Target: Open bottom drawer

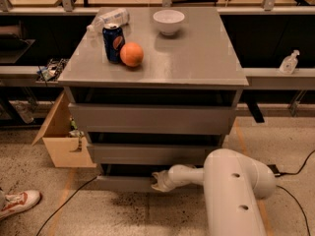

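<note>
The bottom drawer (pixel 125 183) is the lowest, shortest grey front of the grey cabinet (pixel 197 68), just above the floor. It stands out slightly from the cabinet, with a dark gap above it. My gripper (pixel 159 180) is at the drawer's top edge, right of its middle, reaching in from the right on a white arm (pixel 236 191). The mid-sized front (pixel 147 154) and the tallest front (pixel 152 119) sit above it.
On the cabinet top are a blue can (pixel 113 43), an orange (pixel 131 54), a white bowl (pixel 169 21) and a lying plastic bottle (pixel 109 19). An open cardboard box (pixel 61 141) stands left of the cabinet. A cable (pixel 69 200) and a shoe (pixel 17 204) lie on the floor.
</note>
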